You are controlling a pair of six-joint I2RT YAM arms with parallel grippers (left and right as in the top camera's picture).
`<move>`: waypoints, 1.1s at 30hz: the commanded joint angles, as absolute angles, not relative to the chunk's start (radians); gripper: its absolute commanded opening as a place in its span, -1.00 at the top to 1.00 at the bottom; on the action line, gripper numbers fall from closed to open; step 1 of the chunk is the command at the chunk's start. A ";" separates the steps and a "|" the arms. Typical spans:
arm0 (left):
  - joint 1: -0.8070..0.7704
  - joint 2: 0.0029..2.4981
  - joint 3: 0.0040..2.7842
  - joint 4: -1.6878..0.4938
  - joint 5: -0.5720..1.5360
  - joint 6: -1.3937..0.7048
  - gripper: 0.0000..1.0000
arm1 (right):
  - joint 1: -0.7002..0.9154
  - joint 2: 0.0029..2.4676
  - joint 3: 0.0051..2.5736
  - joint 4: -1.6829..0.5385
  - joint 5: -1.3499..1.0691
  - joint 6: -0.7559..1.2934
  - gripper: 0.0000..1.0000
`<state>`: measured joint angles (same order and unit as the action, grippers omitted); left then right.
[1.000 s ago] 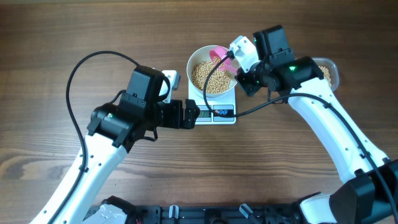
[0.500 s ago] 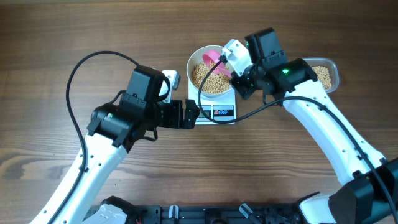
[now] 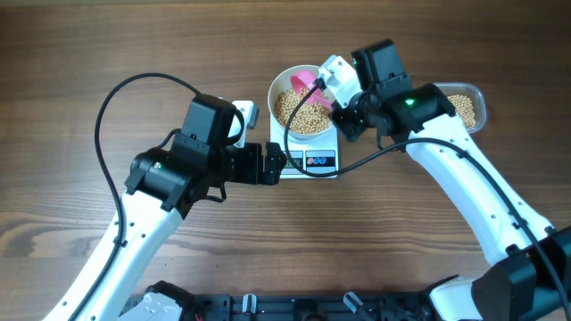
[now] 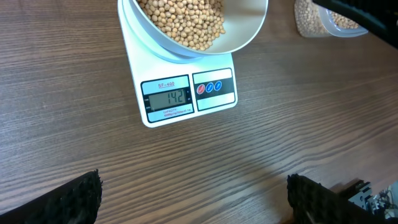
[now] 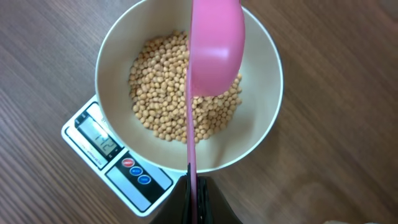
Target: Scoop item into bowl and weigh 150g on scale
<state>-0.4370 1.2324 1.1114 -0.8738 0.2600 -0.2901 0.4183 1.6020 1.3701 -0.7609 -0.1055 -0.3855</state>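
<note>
Over round white bowl [image 5: 264, 81], pink plastic scoop [image 5: 216, 43] was clenched by right gripper [image 5: 194, 186] | left gripper [image 3: 273, 166] splayed, empty | risk: weight overshot if tan beans [image 5: 161, 93] were dumped.

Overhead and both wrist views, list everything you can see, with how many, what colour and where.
beans: many, tan, in the bowl; more in the container
bowl: one, white, on the scale
scale: one, white, mid-table, display reads 142
scoop: one, pink, over the bowl
container: one, clear, right of the scale
table: one, brown wood, under everything
left gripper: one, black, open, at the scale's front left, holding nothing
right gripper: one, black, shut on the scoop's handle
</note>
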 commanded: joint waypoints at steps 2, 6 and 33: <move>-0.442 1.237 1.108 -0.871 0.268 -0.269 -1.00 | 0.420 1.573 1.400 -0.749 -0.058 -0.446 0.91; -0.442 1.237 1.108 -0.871 0.269 -0.269 -1.00 | 0.420 1.572 1.400 -0.749 -0.056 -0.445 0.92; -0.442 1.237 1.108 -0.871 0.268 -0.269 -1.00 | 0.421 1.563 1.416 -0.744 -0.020 -0.493 0.91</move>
